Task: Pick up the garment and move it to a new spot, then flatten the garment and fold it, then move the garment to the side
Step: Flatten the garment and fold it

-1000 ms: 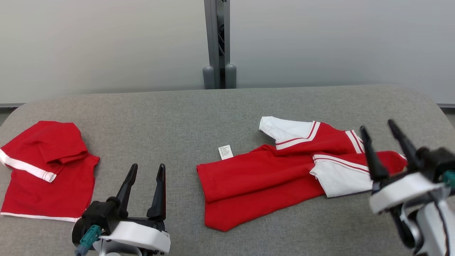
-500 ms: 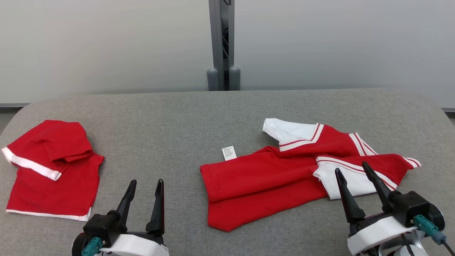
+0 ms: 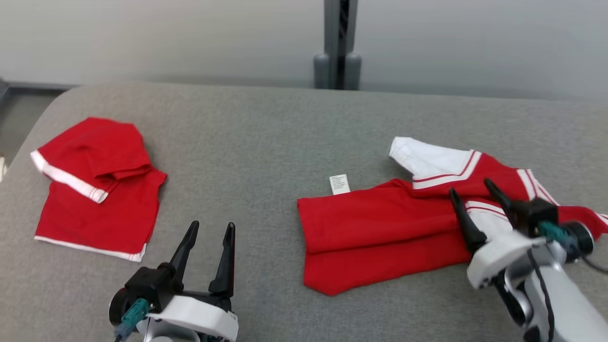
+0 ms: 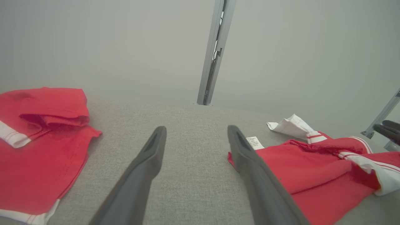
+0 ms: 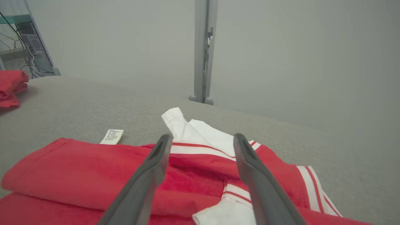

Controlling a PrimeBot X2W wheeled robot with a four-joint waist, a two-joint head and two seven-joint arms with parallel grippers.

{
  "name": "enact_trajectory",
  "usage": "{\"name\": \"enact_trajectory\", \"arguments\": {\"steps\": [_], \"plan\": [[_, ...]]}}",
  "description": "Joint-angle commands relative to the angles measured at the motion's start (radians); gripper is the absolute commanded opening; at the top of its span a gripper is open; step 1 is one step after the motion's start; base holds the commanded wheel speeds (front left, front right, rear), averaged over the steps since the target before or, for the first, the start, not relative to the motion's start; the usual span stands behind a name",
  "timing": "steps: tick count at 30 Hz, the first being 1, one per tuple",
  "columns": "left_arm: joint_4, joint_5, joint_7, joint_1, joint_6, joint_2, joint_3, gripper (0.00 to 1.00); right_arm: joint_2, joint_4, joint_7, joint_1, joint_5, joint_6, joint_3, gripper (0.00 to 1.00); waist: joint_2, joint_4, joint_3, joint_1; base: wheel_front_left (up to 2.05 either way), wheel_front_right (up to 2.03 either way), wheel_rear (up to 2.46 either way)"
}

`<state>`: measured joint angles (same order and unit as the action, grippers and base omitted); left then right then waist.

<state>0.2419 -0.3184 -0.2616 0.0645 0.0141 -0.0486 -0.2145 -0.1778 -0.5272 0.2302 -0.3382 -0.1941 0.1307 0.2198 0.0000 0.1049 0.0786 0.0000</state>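
Red and white knit, the garment (image 3: 375, 237) lies rumpled on the right half of the grey table (image 3: 256, 142). It looks soft, light and limp, so it should sag and trail from any pinch, and a grip on the top layer alone may peel that layer off the rest. Nearest, the left tool (image 3: 212, 224) hangs over bare table, its fingers spread wide with nothing between them, well apart from the cloth. The right tool (image 3: 469, 186) is low over the garment's sleeve end, its fingers also wide apart and empty; whether they touch the cloth I cannot tell. A sound hold, I judge, is a hem or shoulder seam, where doubled cloth gives the fingers something to bite. Farther left a folded red shirt (image 3: 95, 209) sits well apart. A white label (image 3: 338, 184) juts from the garment's far edge, and a grey post (image 3: 338, 42) stands beyond the table. The right wrist view shows the white sleeve (image 5: 181, 125) stacked over red folds, which the head view flattens; the head view gives the whole outline and both tools at once.
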Motion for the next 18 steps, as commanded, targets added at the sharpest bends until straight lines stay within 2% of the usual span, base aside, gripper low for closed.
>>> {"name": "enact_trajectory", "arguments": {"steps": [1,5,6,17,18], "plan": [[0.002,-0.008,-0.004,0.026,0.005,-0.003,-0.003,1.00,-0.016,-0.052,-0.024,-0.064,-0.012,0.000,0.019,1.00,0.0000,0.049,0.050,0.0000,0.00,0.00,0.00],[0.001,-0.015,-0.004,0.042,0.008,-0.003,-0.013,1.00,-0.037,-0.143,-0.058,-0.159,-0.019,0.000,0.046,1.00,0.0000,0.084,0.079,0.0000,0.00,0.00,0.00],[0.000,-0.019,-0.004,0.053,0.005,-0.004,-0.021,1.00,-0.046,-0.201,-0.084,-0.212,-0.028,0.000,0.058,1.00,0.0000,0.108,0.095,0.0000,0.00,0.00,0.00],[-0.006,-0.042,-0.004,0.071,-0.005,-0.003,-0.048,1.00,-0.090,-0.407,-0.144,-0.365,-0.069,0.000,0.160,1.00,0.0000,0.192,0.136,0.0000,0.00,0.00,0.00],[-0.007,-0.043,-0.004,0.071,-0.005,-0.003,-0.050,1.00,-0.093,-0.423,-0.153,-0.375,-0.074,0.000,0.169,0.07,0.0000,0.196,0.138,0.0000,0.00,0.00,0.00]]}}
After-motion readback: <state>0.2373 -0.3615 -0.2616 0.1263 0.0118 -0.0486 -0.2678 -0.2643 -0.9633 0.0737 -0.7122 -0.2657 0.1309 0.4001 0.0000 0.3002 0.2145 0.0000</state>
